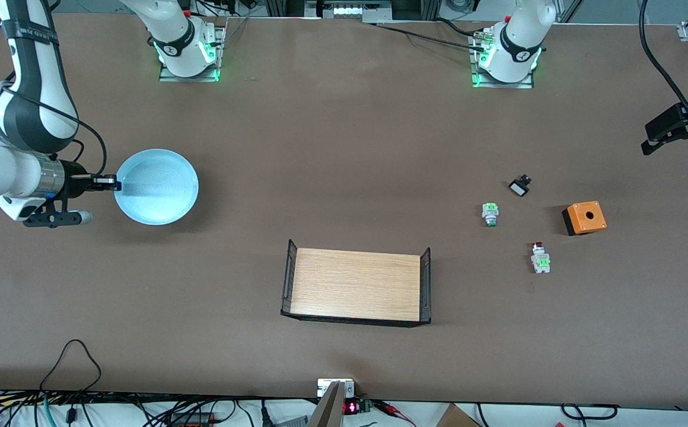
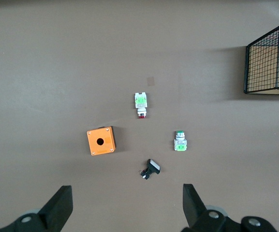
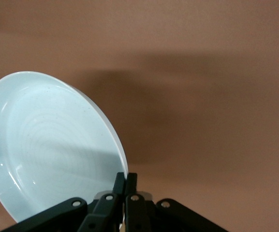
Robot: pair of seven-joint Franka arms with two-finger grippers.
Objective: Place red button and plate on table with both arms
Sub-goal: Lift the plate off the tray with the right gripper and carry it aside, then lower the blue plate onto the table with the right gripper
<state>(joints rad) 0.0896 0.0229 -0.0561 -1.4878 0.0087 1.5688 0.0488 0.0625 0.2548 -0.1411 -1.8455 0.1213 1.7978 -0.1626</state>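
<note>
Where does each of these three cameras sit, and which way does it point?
Front view: high across the table, facing both arm bases.
Left wrist view: on the left arm, looking down past the open left tool at the red button.
Right wrist view: on the right arm; right tool shut on the plate rim.
Shared: front also shows button and plate.

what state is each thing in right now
plate: held at its rim by the right gripper, fingers shut
left gripper: open, holding nothing, over the table
red button: lying on the table, untouched
green-and-white switch: on the table
black-and-white button: tipped on its side
orange box: upright, hole up
tray: nothing on it
</note>
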